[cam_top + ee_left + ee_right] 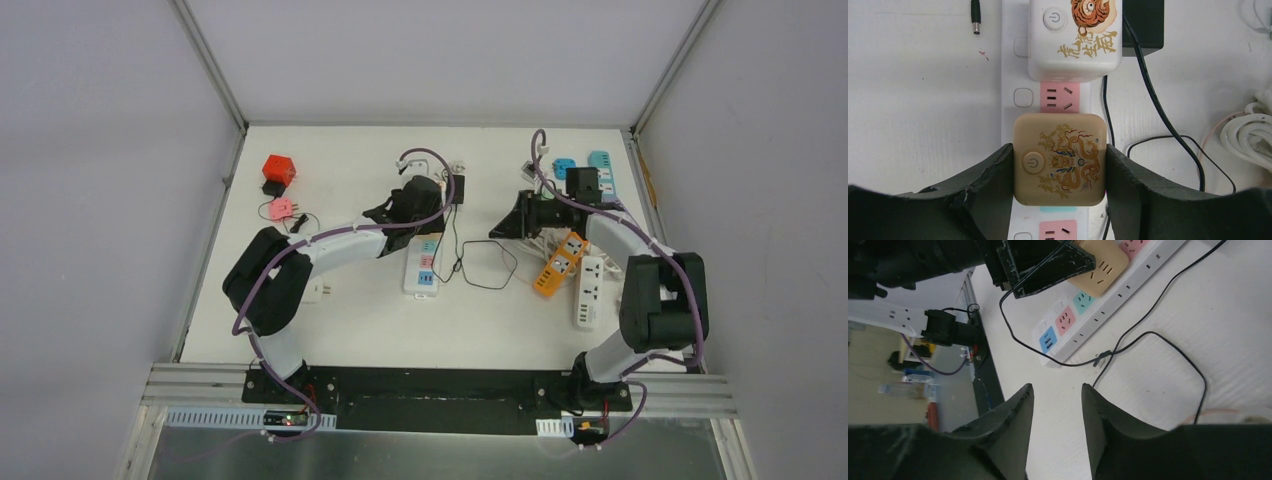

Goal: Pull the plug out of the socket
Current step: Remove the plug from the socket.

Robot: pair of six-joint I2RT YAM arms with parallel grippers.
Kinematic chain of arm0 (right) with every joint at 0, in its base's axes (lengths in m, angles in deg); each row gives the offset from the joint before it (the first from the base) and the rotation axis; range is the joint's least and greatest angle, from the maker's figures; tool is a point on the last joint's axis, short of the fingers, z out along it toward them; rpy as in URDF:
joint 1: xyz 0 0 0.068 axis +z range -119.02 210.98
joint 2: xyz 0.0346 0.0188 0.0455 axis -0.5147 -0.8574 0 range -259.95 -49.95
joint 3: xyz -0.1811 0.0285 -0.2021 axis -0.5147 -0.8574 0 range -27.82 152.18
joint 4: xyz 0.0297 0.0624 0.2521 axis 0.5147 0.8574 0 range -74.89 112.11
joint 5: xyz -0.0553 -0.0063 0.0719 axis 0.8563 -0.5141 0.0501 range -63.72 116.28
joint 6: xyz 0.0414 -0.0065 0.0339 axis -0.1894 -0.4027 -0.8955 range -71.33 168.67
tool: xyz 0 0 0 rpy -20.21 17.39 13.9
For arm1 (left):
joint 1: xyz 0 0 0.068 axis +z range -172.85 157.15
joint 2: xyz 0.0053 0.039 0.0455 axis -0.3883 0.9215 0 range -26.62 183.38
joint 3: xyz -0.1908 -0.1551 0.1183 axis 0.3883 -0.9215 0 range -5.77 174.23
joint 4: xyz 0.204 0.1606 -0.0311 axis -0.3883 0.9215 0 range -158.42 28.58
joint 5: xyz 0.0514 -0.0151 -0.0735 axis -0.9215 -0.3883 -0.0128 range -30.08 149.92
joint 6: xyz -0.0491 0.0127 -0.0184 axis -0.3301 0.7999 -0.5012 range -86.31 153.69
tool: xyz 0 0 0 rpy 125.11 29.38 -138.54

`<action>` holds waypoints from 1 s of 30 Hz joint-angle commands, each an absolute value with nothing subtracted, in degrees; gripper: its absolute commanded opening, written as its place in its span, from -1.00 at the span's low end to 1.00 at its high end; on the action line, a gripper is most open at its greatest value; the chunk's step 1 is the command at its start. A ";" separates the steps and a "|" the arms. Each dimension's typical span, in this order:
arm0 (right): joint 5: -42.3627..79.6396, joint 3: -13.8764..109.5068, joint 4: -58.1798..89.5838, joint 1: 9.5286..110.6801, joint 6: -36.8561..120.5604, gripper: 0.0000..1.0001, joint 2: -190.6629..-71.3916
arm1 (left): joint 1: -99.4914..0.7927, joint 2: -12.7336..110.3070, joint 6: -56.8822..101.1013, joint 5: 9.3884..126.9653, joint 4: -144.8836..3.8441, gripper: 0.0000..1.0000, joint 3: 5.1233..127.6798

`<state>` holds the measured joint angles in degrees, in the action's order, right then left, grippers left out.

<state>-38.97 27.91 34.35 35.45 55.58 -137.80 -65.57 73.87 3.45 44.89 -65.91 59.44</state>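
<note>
— White tabletop (pixel 350 320) first, I take it. What is the biggest thing lying on it?
— A long white power strip (pixel 1009 75) with pink and teal sockets, running straight away from the left wrist camera.
— And the left hand (pixel 1059 172)?
— Pinching the tan plug (pixel 1060 145), a square cube with a gold dragon and a round power button on its top. One dark finger (pixel 993 180) presses its left face and the other presses its right face. The cube sits on the strip over one socket. Whether it is fully seated I cannot tell.
— The right hand (pixel 1055 400)?
— Partly spread, with a narrow gap between its fingers and only bare tabletop showing through. It hovers to the right of the strip, well apart from the tan plug.
— What stands beside the plug?
— A white cube (pixel 1075 40) with a tiger print, further along the strip, with one bare pink socket between the two. Just beside that cube is a black adapter (pixel 1145 25).
— Anything smaller?
— A thin black cable (pixel 1158 105) curling from the adapter over the tabletop, and a small barrel connector (pixel 976 17) lying loose to the left of the strip.
</note>
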 commanded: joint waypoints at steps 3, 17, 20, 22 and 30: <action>-37.26 28.61 14.51 42.85 30.12 -0.57 -146.10 | -66.18 76.16 -7.65 49.65 -66.30 -1.00 58.95; -29.35 29.77 -7.85 48.63 1.75 -0.92 -161.38 | -66.26 79.56 -12.95 52.41 -67.45 -1.00 59.30; -28.13 29.13 -8.56 48.63 1.75 -0.92 -162.50 | -66.22 80.43 -13.28 52.19 -66.97 -1.00 59.89; -28.13 28.56 -8.46 48.64 1.75 -0.92 -162.74 | -66.29 80.96 -13.33 51.97 -66.11 -1.00 60.62; -22.97 31.82 7.42 48.38 6.73 -0.94 -164.55 | -66.78 82.55 -10.78 48.94 -58.95 -1.00 65.80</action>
